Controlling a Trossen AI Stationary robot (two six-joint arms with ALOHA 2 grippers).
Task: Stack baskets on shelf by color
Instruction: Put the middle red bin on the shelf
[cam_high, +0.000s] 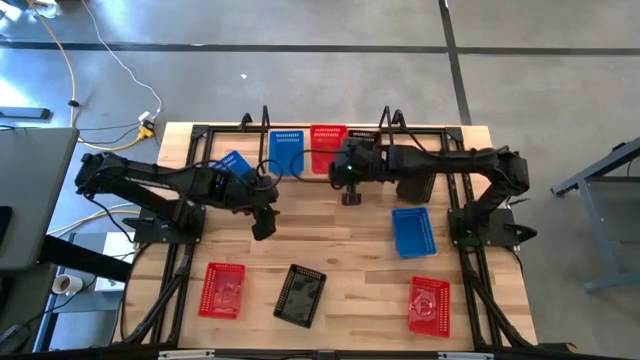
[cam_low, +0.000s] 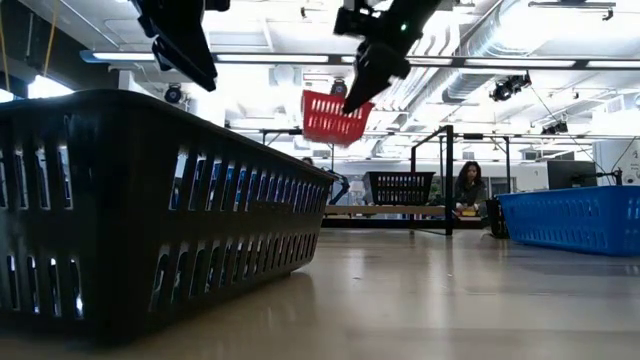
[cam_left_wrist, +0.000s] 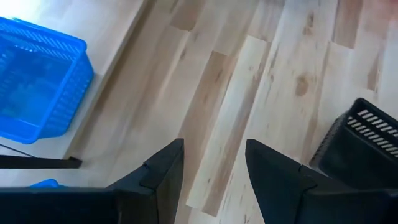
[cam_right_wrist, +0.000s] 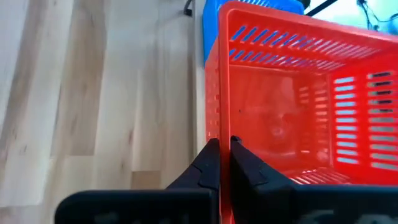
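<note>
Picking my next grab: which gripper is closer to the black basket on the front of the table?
Left. The left gripper hangs just behind the black basket; the right gripper is back at the shelf, holding a red basket.

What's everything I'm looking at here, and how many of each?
blue baskets: three, blue; two at the shelf end, one on the table's right side
red baskets: three, red; two near the front edge, one lifted at the shelf
black baskets: three visible, black; one front centre, one on the shelf, one under the right arm
shelf: one, light wood; far edge
table: one, slatted wood
person: one; room behind
left gripper: open, empty, above the table
right gripper: shut on a red basket's wall
</note>
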